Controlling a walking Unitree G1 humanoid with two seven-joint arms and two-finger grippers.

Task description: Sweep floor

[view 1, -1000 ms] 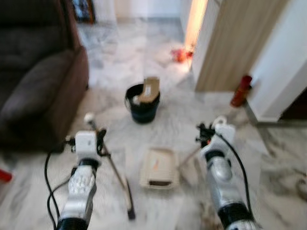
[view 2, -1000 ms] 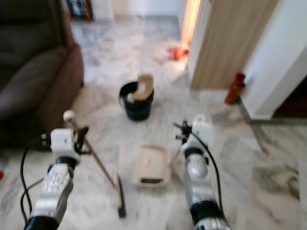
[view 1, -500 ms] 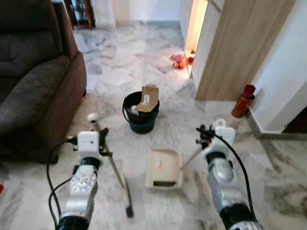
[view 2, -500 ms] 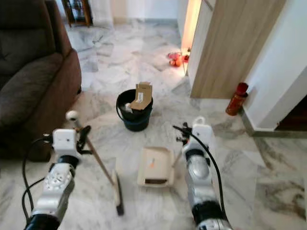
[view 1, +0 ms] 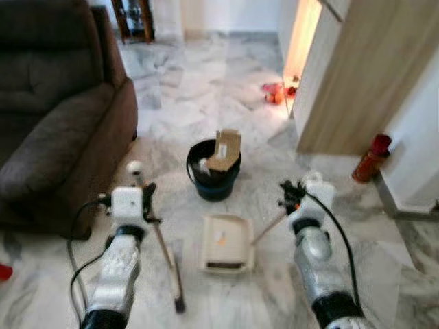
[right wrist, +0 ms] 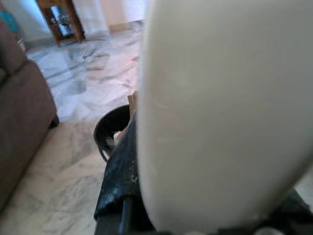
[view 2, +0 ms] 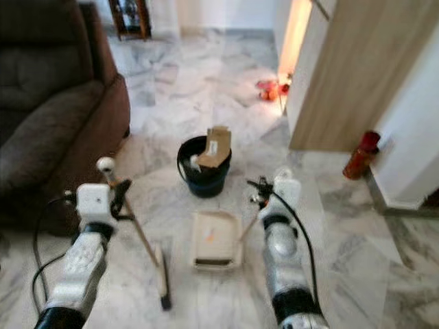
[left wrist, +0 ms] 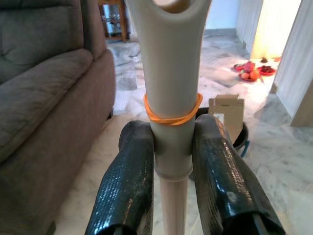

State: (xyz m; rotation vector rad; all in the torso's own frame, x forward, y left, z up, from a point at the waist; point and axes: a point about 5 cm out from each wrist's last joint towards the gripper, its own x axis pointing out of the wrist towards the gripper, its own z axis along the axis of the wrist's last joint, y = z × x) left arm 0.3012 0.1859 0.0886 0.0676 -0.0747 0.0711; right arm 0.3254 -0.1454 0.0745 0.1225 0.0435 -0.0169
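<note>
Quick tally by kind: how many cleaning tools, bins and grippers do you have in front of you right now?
Brooms: 1, broom in the left gripper
Dustpans: 1, dustpan, its handle in the right gripper
Buckets: 1, black bucket holding cardboard
Grippers: 2
Total: 5
</note>
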